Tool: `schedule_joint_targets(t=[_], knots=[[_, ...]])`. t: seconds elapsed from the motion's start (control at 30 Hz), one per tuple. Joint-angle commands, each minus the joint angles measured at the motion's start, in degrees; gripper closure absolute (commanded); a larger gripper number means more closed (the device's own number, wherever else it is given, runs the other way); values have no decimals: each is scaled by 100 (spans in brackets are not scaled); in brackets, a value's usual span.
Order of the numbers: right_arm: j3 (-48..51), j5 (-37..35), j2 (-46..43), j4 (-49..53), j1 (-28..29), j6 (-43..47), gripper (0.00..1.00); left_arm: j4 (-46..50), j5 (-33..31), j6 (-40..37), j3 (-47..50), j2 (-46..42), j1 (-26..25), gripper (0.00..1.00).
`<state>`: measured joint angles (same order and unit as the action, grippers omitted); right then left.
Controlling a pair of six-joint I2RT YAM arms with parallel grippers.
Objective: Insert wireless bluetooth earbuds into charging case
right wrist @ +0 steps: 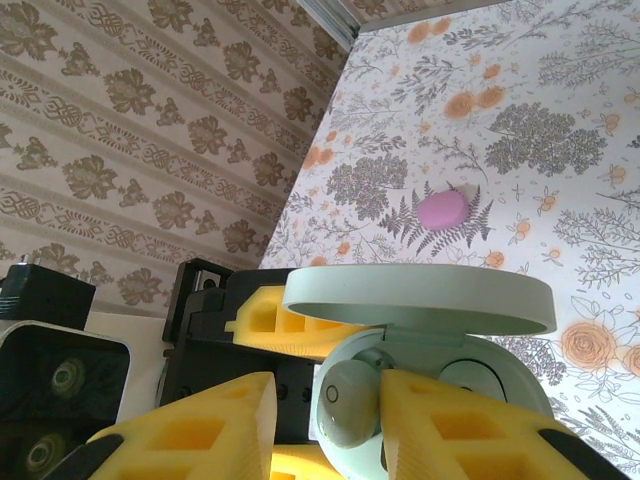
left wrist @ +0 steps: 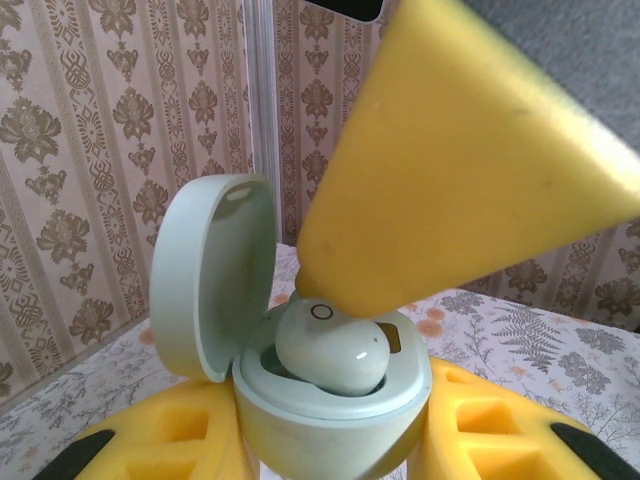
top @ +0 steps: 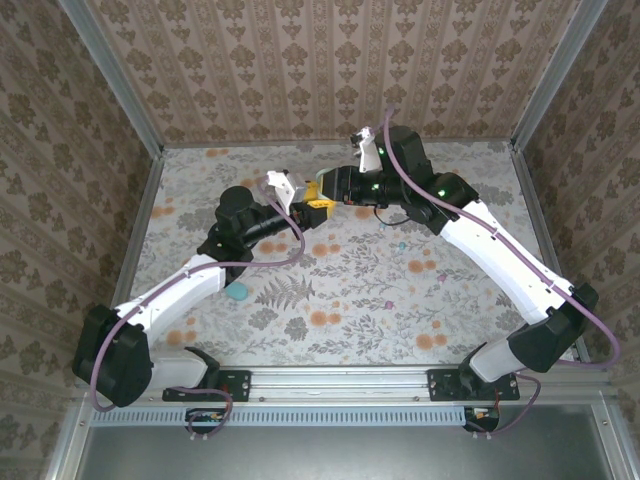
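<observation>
A mint-green charging case (left wrist: 330, 410) is held up off the table with its lid (left wrist: 210, 280) swung open, and my left gripper (left wrist: 335, 455) is shut on its body. A matching earbud (left wrist: 335, 350) sits partly in one socket. From above, one yellow finger (left wrist: 460, 170) of my right gripper rests on the earbud. In the right wrist view the earbud (right wrist: 345, 400) lies against one finger (right wrist: 460, 430); the other finger (right wrist: 200, 430) stands apart, so my right gripper (right wrist: 328, 385) is open. Both grippers meet over the table's far middle (top: 312, 196). I cannot tell what the second socket (right wrist: 470, 385) holds.
A small rounded object (top: 237, 291) lies on the floral table beside a fern print, pink in the right wrist view (right wrist: 443, 210). A tiny teal piece (top: 400, 244) lies under the right arm. Patterned walls enclose the table on three sides.
</observation>
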<state>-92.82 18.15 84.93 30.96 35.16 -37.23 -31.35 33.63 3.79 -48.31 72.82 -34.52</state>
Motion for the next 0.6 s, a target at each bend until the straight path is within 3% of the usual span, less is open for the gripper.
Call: schedule_joint_targets(t=[0.0, 0.4, 0.57], knots=[[-143, -110, -228, -158, 18, 93, 65, -245, 9, -83, -189, -22, -55, 67], [-26, -388, -700, -318, -13, 206, 65, -227, 60, -106, -209, -6, -55, 67], [219, -716, -1004, -247, -453, -47, 65, 140, 110, -404, -315, -22, -153, 67]])
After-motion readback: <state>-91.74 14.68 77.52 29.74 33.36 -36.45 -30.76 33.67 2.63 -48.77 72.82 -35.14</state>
